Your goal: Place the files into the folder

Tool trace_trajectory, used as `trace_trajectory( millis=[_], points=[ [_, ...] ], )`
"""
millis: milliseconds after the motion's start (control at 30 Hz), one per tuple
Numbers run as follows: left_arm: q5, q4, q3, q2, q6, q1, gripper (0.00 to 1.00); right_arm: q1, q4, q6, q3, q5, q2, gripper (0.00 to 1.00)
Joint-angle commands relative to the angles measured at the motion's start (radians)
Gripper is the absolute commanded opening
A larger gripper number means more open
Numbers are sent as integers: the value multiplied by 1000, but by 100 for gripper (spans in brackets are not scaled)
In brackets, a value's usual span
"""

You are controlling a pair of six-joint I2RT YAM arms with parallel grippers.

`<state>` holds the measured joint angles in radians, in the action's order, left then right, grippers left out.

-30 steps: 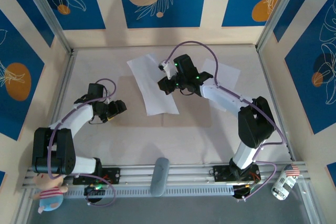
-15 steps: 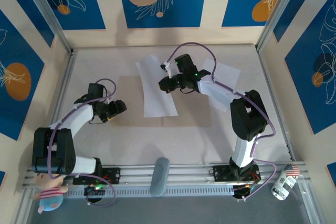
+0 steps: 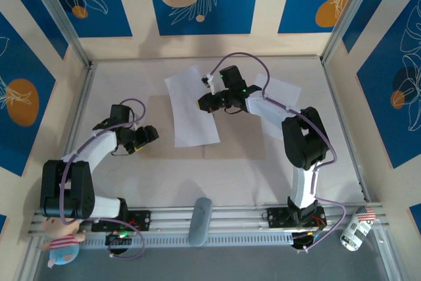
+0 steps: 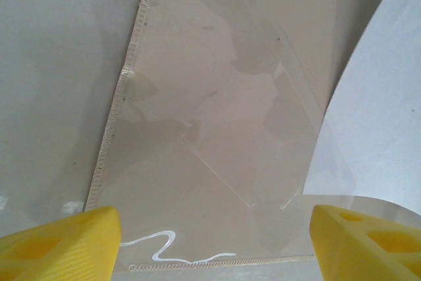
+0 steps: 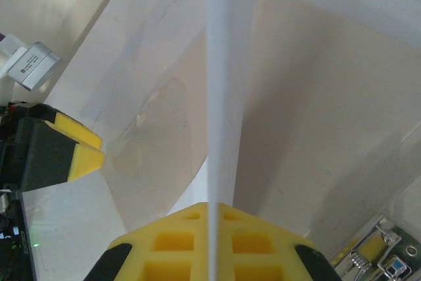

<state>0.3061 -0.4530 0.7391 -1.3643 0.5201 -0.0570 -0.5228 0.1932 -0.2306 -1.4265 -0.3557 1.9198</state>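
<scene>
Right gripper (image 3: 212, 102) is clamped on the right edge of one white sheet (image 3: 189, 110), and the right wrist view shows the paper edge-on, pinched between the yellow fingers. The sheet lies partly over the far left part of the tan folder (image 3: 237, 139), which rests flat on the table (image 3: 217, 176). The other white sheet (image 3: 284, 91) lies near the far right, partly under the right arm. The left gripper (image 3: 150, 134) hangs with its jaws wide apart and nothing between them, above the folder's left edge.

The chief risk is probably the paper itself. It is thin and held by one edge only, so it bows, and a quick sideways move could crease it or pull it out of the pinch. Nothing pins the folder, so a dragged sheet could push it askew. I cannot tell whether a pocket or cover is open to take the sheet; if not, it may simply end up on top. The right arm could also sweep the second sheet away.
</scene>
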Motion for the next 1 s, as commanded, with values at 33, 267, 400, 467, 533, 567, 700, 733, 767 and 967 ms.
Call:
trace_trajectory(
  millis=[33,267,400,467,533,567,700,733,767,967],
  points=[
    [19,-6,-10,-6,-14,11,76,4,-13,-25,-44,-49,33,0],
    [15,-9,-6,-6,-16,12,76,1,-32,-52,-59,-69,68,0],
    [19,-5,-4,-15,-15,10,76,3,-40,-58,-63,-72,80,0],
    [19,0,-6,-18,-16,10,76,2,-39,-62,-71,-72,90,0],
    [15,2,-9,-21,-16,11,76,3,-34,-66,-88,-74,102,0],
    [15,4,-9,-23,-14,10,76,1,-34,-70,-94,-74,107,0],
    [18,8,-9,-30,-13,10,76,-1,-27,-76,-129,-80,139,0],
    [19,8,-9,-30,-14,10,76,-4,-23,-76,-138,-82,147,0],
    [18,8,-9,-29,-14,10,76,-5,-21,-75,-143,-80,154,0],
    [17,7,-10,-29,-14,9,76,-11,-15,-75,-169,-88,179,0]
  ],
)
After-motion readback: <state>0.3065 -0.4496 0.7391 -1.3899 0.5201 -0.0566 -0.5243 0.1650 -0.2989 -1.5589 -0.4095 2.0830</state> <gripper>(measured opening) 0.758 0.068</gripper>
